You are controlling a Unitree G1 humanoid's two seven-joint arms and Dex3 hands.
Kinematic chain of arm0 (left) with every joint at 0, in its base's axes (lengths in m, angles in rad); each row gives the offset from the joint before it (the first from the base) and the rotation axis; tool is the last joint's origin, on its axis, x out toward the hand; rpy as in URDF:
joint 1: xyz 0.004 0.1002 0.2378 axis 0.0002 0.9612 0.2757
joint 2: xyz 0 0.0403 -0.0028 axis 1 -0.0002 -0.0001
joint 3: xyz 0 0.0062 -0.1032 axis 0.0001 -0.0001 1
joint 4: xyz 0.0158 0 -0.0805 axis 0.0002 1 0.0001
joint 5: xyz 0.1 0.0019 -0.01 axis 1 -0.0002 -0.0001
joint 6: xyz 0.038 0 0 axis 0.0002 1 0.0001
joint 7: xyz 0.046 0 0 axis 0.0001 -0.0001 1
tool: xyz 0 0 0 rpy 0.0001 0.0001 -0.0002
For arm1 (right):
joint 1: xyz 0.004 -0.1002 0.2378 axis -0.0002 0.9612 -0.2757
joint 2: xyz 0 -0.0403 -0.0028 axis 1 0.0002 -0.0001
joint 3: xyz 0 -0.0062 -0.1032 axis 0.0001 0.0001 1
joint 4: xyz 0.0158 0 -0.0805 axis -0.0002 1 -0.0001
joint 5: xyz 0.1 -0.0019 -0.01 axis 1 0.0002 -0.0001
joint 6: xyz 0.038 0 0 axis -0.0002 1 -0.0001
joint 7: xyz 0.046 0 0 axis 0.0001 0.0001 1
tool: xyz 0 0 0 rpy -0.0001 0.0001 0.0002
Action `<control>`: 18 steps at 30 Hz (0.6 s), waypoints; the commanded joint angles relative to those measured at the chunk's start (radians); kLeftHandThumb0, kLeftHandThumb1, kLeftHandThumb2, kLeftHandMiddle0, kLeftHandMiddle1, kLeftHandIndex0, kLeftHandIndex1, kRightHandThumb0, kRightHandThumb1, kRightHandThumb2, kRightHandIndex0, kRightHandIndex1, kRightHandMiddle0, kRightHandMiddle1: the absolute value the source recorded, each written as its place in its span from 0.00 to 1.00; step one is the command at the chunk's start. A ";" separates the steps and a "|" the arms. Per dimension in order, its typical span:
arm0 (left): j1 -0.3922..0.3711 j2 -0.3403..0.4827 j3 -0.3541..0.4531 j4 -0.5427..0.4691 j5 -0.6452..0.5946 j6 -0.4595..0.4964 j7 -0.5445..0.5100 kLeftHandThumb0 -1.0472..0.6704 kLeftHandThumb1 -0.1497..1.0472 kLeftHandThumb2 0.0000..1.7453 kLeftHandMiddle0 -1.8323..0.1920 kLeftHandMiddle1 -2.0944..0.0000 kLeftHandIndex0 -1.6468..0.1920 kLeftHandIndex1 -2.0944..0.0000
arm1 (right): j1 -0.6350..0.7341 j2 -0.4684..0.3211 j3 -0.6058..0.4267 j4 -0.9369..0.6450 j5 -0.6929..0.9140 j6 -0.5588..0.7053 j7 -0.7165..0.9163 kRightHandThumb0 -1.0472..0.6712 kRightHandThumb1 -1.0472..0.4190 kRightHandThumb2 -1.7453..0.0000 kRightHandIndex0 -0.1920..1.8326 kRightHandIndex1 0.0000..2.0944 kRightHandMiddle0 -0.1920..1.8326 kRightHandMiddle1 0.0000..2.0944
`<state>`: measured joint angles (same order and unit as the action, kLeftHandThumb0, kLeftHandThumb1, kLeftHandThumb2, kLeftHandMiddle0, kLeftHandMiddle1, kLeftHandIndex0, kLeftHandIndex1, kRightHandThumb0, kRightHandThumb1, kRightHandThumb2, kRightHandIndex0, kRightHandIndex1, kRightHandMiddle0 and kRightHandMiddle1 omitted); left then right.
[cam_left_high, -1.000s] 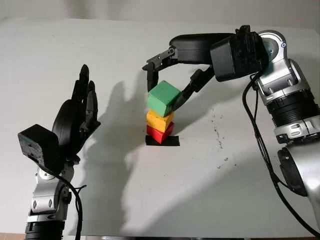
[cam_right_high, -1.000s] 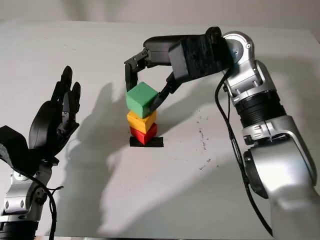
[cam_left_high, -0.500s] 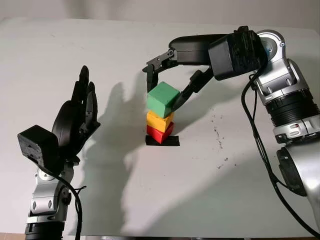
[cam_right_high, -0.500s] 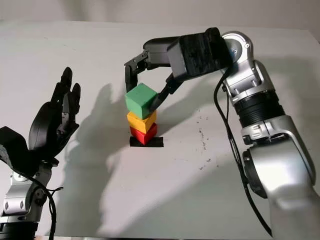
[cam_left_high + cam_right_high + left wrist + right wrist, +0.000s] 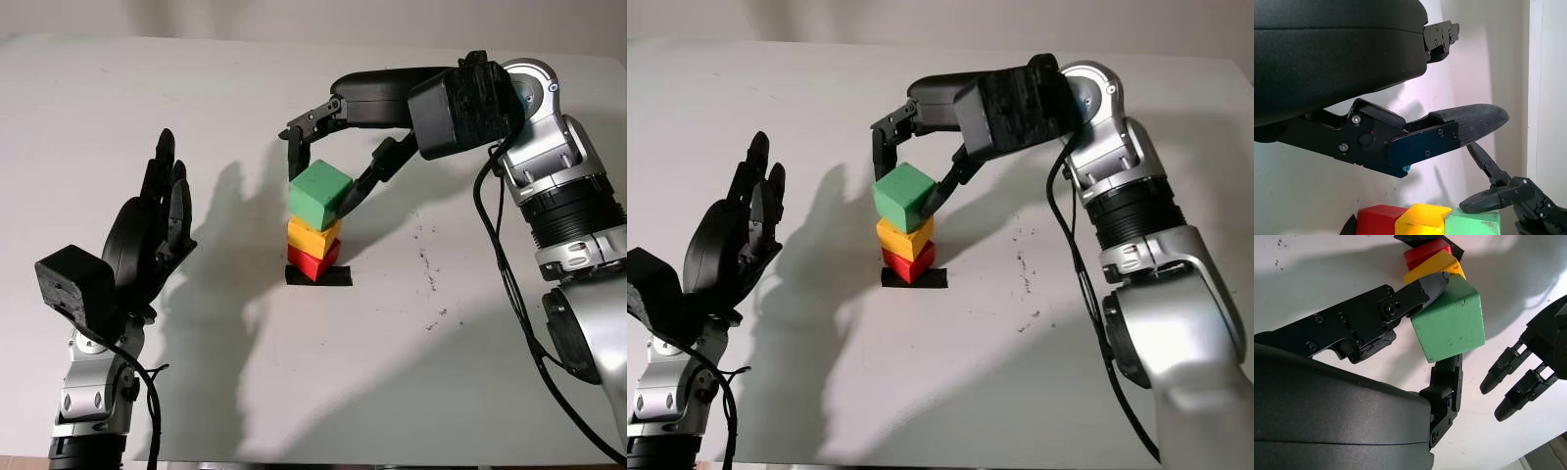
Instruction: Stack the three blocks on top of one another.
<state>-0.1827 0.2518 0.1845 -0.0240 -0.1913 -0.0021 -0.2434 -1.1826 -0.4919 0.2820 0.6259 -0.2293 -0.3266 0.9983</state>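
Observation:
A green block (image 5: 320,194) sits on a yellow block (image 5: 312,237), which sits on a red block (image 5: 313,261), all over a black tape mark (image 5: 335,277) at the table's middle. The green block is turned slightly askew to the yellow one. My right hand (image 5: 319,190) reaches in from the right and is shut on the green block (image 5: 1449,325), thumb against one side and a finger on the opposite side. My left hand (image 5: 157,230) is open, held upright at the left, apart from the stack. The stack (image 5: 1422,219) shows past its fingers.
The white table (image 5: 392,372) has small dark specks (image 5: 431,264) to the right of the stack. The right arm (image 5: 549,166) crosses the far right side. The table's front edge runs along the bottom.
The right hand's wrist has not moved; the green block stays on the stack with the fingers still at its sides. The left hand has not moved.

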 commanded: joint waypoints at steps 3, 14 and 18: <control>0.015 0.002 0.002 -0.009 -0.002 -0.009 -0.004 0.14 1.00 0.40 1.00 1.00 1.00 1.00 | 0.001 -0.019 0.017 -0.033 -0.015 0.021 0.030 0.29 0.11 0.97 0.15 0.01 0.22 0.58; 0.015 0.002 0.004 -0.009 -0.009 -0.005 -0.010 0.15 1.00 0.40 1.00 1.00 1.00 1.00 | -0.010 -0.037 0.036 -0.044 -0.038 0.001 0.075 0.19 0.12 0.97 0.03 0.01 0.10 0.15; 0.013 0.003 0.005 -0.009 -0.010 0.001 -0.011 0.14 1.00 0.39 1.00 1.00 1.00 1.00 | -0.012 -0.042 0.035 -0.053 -0.032 0.004 0.092 0.17 0.12 0.97 0.00 0.00 0.05 0.09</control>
<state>-0.1823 0.2519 0.1853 -0.0239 -0.1958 -0.0014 -0.2507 -1.1821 -0.5179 0.3158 0.5939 -0.2674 -0.3178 1.0828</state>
